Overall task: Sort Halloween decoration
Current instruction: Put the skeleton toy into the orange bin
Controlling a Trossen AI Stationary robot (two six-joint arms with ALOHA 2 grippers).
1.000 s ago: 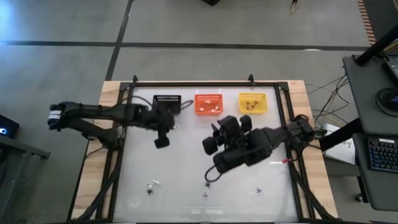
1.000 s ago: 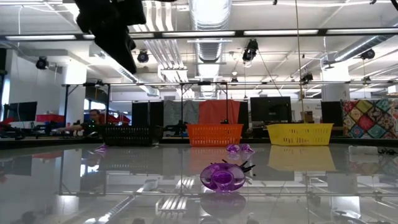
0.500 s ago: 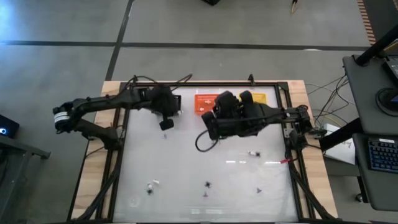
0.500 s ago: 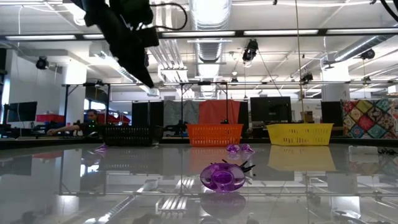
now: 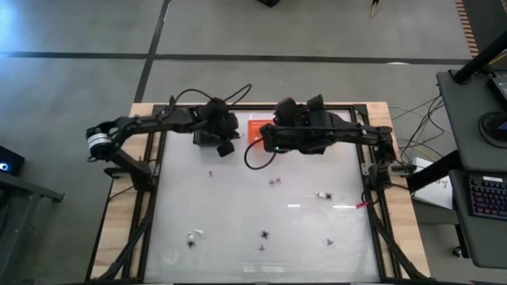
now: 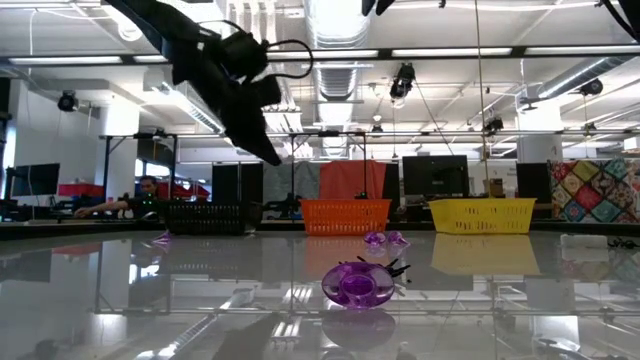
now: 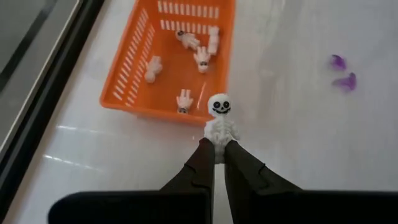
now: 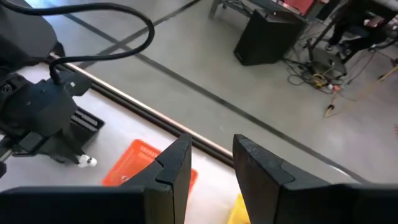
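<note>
My left gripper (image 7: 214, 154) is shut on a small white skeleton figure (image 7: 219, 119), up off the table beside the orange basket (image 7: 168, 56), which holds several white figures. In the high view that gripper (image 5: 228, 148) sits left of the orange basket (image 5: 255, 125). My right gripper (image 8: 211, 163) is open and empty, high over the baskets (image 5: 263, 141), pointing toward the table's left. Loose trinkets lie on the table: purple bits (image 5: 274, 181), a black spider (image 5: 264, 234), a white piece (image 5: 323, 195). My left gripper pinches the skeleton between its two fingertips (image 7: 205, 152) at the lower body (image 7: 217, 138). The skull (image 7: 219, 106) and ribs stick out beyond the tips. The figure is lifted clear of the table, in line with the fingers.
The low view shows the black (image 6: 205, 217), orange (image 6: 345, 215) and yellow (image 6: 480, 214) baskets in a row at the far edge. A purple ring with a spider (image 6: 360, 283) lies near. More trinkets sit toward the near edge (image 5: 192, 236), (image 5: 329, 241). Both arms crowd the far edge.
My left gripper has moved toward the far edge and right, up to the orange basket, still shut on the skeleton. My right arm has swung from the table's near middle up and toward the far edge, over the baskets.
</note>
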